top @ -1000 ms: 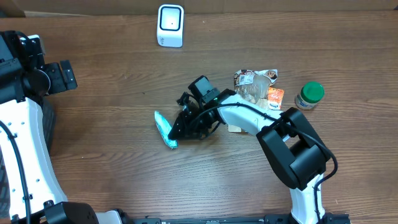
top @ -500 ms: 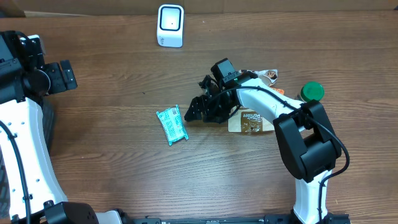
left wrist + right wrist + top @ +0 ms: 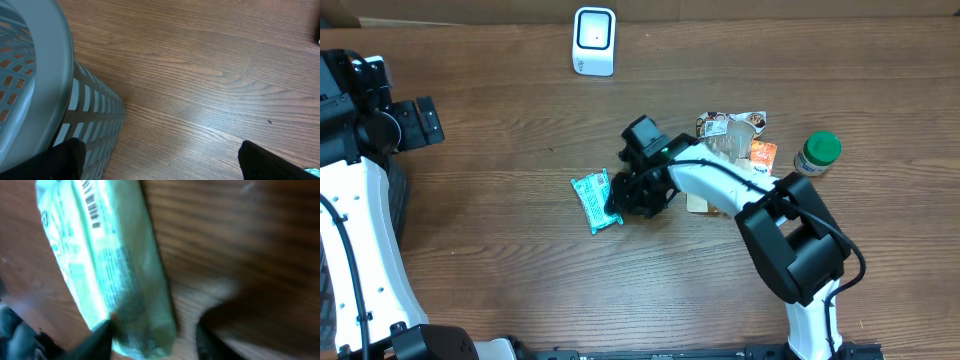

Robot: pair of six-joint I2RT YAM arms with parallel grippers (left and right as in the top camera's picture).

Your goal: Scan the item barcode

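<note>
While the right gripper (image 3: pixel 618 197) sits against the right edge of a teal packet (image 3: pixel 592 203) lying flat near the middle of a brown wood-grain table (image 3: pixel 500 260), a white scanner (image 3: pixel 593 41) stands at the far edge, left of centre, before a pale strip of cardboard (image 3: pixel 770 8) that runs beyond the table. Toward the right side, a cluster of snack pouches (image 3: pixel 732 131), an orange sachet (image 3: pixel 763 156) and a green-lidded jar (image 3: pixel 817 152) lie close together, the right arm crossing over part of the pile and hiding most of a beige pouch (image 3: pixel 697 205). At the left edge the left gripper (image 3: pixel 160 152) hangs with its fingers spread wide and nothing between them, above bare wood beside a grey slotted basket (image 3: pixel 30 85) that the left wrist view cuts off. The right wrist view is heavily blurred: a barcode (image 3: pixel 90 202) shows near the packet's upper end, and the packet's lower end lies between the two dark fingers (image 3: pixel 100 341), but whether they press on it or stand clear cannot be told.
</note>
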